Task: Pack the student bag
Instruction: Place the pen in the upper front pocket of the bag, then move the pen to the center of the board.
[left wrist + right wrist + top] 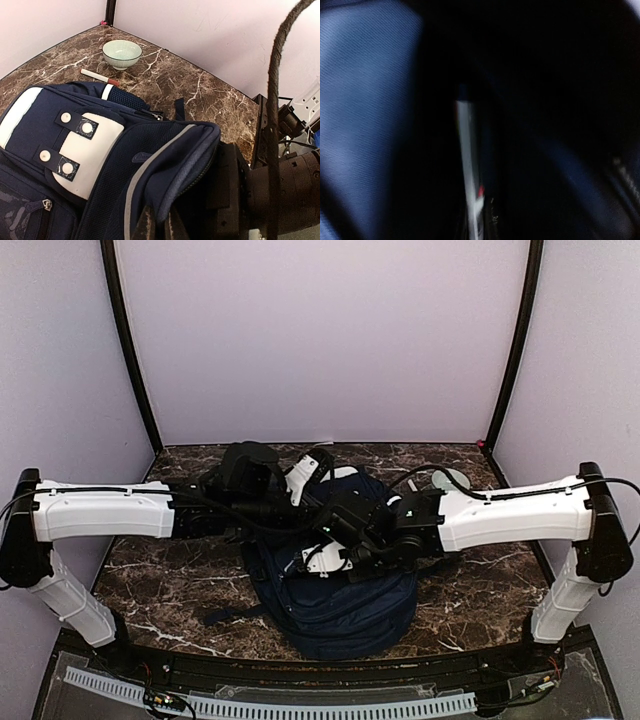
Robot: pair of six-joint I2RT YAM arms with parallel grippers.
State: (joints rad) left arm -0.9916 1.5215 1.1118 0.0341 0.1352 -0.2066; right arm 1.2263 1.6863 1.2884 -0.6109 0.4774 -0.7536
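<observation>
The student bag (pixel 345 612) is a navy backpack lying in the middle of the table, with a white slotted patch (pixel 85 150) on its front. My left gripper (pixel 160 222) is shut on the edge of the bag's open top flap (pixel 200 145) and holds it lifted. Both arms meet over the bag's top in the top view. My right gripper (pixel 480 227) is down inside the dark bag (pixel 365 100), opening around a thin white flat thing (pixel 466 150) with a small red mark, seen edge-on and blurred. What it is I cannot tell.
A pale green bowl (pixel 121 52) stands on the marble table near the back right corner, and also shows in the top view (pixel 450 480). A white pen with a red cap (pixel 99 77) lies between the bowl and the bag. Walls close the table on three sides.
</observation>
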